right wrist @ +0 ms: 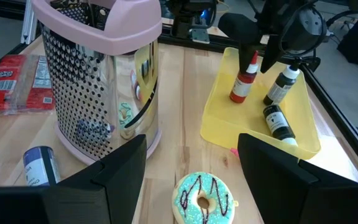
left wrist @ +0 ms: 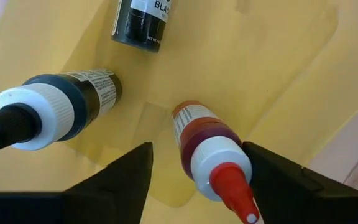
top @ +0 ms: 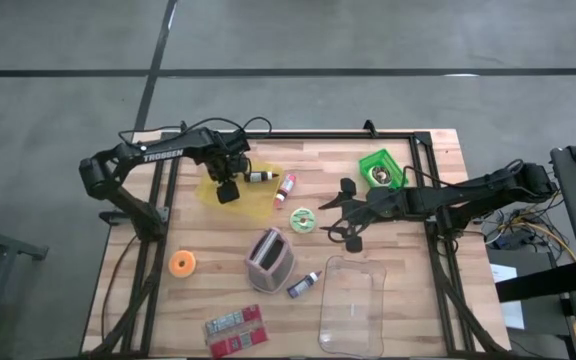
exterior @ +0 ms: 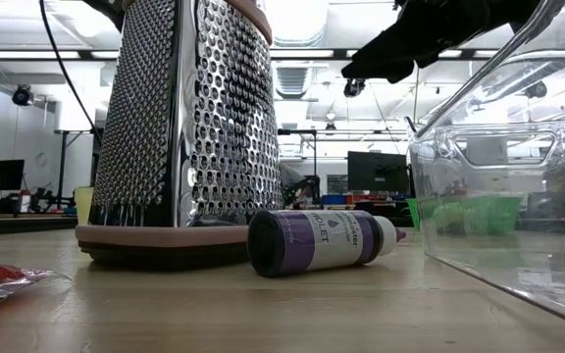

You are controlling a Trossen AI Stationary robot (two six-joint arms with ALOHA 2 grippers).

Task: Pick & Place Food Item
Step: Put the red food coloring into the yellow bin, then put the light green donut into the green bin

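Your left gripper [left wrist: 197,160] hangs over the yellow tray [top: 208,186] at about 10 o'clock on the table; its fingers are apart, straddling the upright red-capped bottle [left wrist: 210,149] without closing on it; I take that bottle of food colouring as the piece just set down and let go. Expect it to be light, rigid and smooth-sided; it is narrow and top-heavy, so a nudge could tip it. Grip the white collar or upper body, not the tapered red nozzle, which would likely slip; mind the white-capped dark bottle [left wrist: 61,106] standing just beside it.

Your right gripper [right wrist: 191,143] waits near table centre, fingers spread, with the frosted doughnut [right wrist: 204,199] close before it, at its 9 o'clock in the high view; if that is the target, take it across its outer rim, gently.
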